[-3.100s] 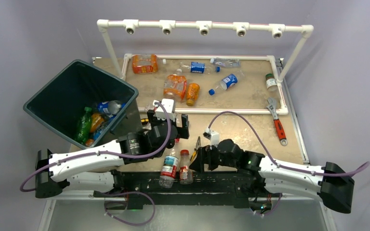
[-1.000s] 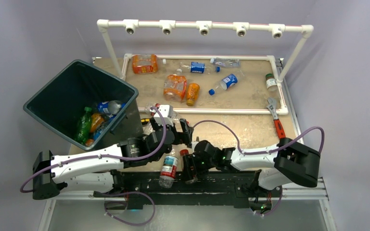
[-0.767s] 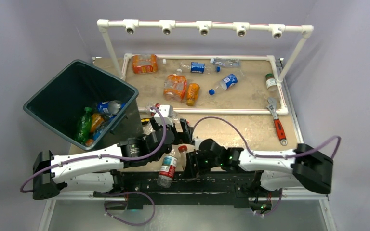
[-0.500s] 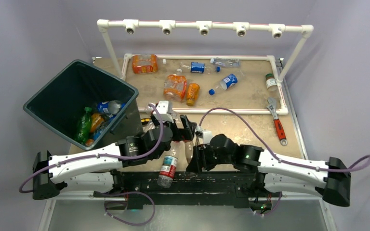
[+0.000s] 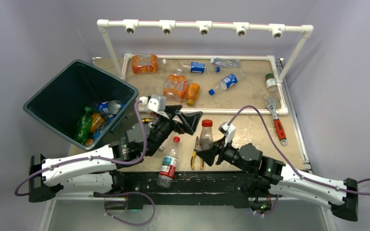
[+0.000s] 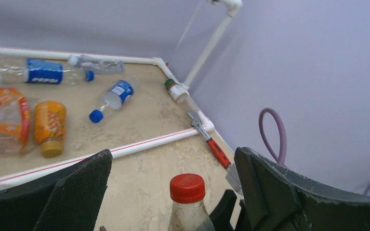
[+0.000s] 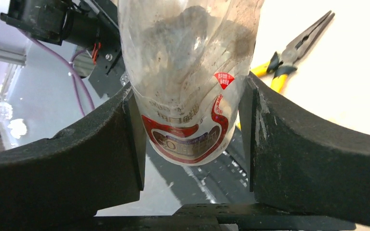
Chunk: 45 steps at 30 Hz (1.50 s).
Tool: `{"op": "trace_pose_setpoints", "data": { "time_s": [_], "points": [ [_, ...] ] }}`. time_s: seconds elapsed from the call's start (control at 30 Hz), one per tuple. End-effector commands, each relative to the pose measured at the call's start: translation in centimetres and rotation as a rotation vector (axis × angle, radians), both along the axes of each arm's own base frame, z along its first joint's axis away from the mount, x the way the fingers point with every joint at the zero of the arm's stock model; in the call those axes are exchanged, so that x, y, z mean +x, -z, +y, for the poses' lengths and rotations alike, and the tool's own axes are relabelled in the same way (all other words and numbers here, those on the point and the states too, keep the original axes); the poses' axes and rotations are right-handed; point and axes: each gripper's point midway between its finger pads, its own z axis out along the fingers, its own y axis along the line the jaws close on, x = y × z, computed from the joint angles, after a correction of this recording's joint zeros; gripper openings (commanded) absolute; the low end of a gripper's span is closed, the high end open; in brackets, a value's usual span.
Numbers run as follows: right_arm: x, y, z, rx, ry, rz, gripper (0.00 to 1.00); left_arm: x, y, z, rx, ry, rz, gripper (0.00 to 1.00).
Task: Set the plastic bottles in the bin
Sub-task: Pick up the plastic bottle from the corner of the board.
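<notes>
Bottles lie scattered about, but the one that counts just now is the red-capped bottle (image 5: 205, 136), clear plastic, grubby inside, with a red-and-white label. The right gripper (image 7: 191, 96) has it. Its jaws are closed on the lower body, one pad on each side. The bottle stands upright, cap on top, lifted clear of the table (image 5: 250, 130), with the yellow-handled pliers (image 5: 195, 153) lying beneath it.

The bin (image 5: 65, 91) sits well off to the held bottle's left, with a few bottles already in its bottom. Between bottle and bin is the left gripper (image 6: 173, 159), its jaws spread wide and empty, pointing at the bottle. From its own camera the red cap shows right in the gap between the two fingers, a little below them. So the left arm is the one nearer the bin, and the bottle's long axis runs up and down, across the line of those open jaws.

To my eye this looks like a handover being lined up. The left jaws would need to come forward and down around the neck or shoulder, above the right jaws' hold, before the right lets go. A fallen bottle (image 5: 168, 161) lies on the table just left of the held one, untouched.
</notes>
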Motion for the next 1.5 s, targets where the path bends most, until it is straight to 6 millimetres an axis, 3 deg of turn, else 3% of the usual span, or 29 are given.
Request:
{"op": "trace_pose_setpoints", "data": {
  "time_s": [0.0,0.1,0.23,0.5,0.8,1.03,1.13,1.2,1.27,1.4,1.47],
  "points": [
    [0.5,-5.3,-0.5,0.179,-0.011,-0.273,0.0,-3.5,-1.3,-4.4,0.129,0.298,-0.124,0.99],
    [-0.8,-6.5,-0.7,0.27,-0.071,-0.366,0.0,-5.2,0.9,-6.0,0.129,0.42,-0.078,0.99],
    [-0.7,-6.8,-1.0,0.256,-0.063,-0.38,0.0,-6.8,1.6,-6.8,0.081,0.518,-0.064,0.99],
    [-2.2,-6.0,1.0,0.186,-0.201,-0.361,0.0,-7.3,2.0,-6.4,0.068,0.534,-0.018,0.99],
    [-3.6,-5.6,1.2,0.234,-0.272,-0.375,0.0,-7.4,2.3,-5.3,0.061,0.515,-0.018,0.98],
    [-4.2,-6.0,1.8,0.234,-0.321,-0.389,0.0,-7.5,2.7,-6.5,0.085,0.545,-0.016,0.91],
    [-4.3,-5.8,2.2,0.219,-0.337,-0.387,0.0,-7.6,2.5,-7.5,0.099,0.572,-0.024,0.85],
    [-4.3,-5.7,2.4,0.209,-0.344,-0.387,0.0,-7.5,2.5,-8.1,0.113,0.576,-0.024,0.71],
    [-4.2,-5.8,2.4,0.206,-0.343,-0.386,0.0,-7.3,2.4,-8.3,0.115,0.573,-0.023,0.67],
    [-4.2,-6.0,2.0,0.212,-0.331,-0.385,0.0,-6.9,2.2,-7.9,0.097,0.542,-0.016,0.64],
    [-4.2,-6.3,1.7,0.221,-0.321,-0.387,0.0,-6.9,2.2,-7.6,0.083,0.536,-0.015,0.53]
  ]
}}
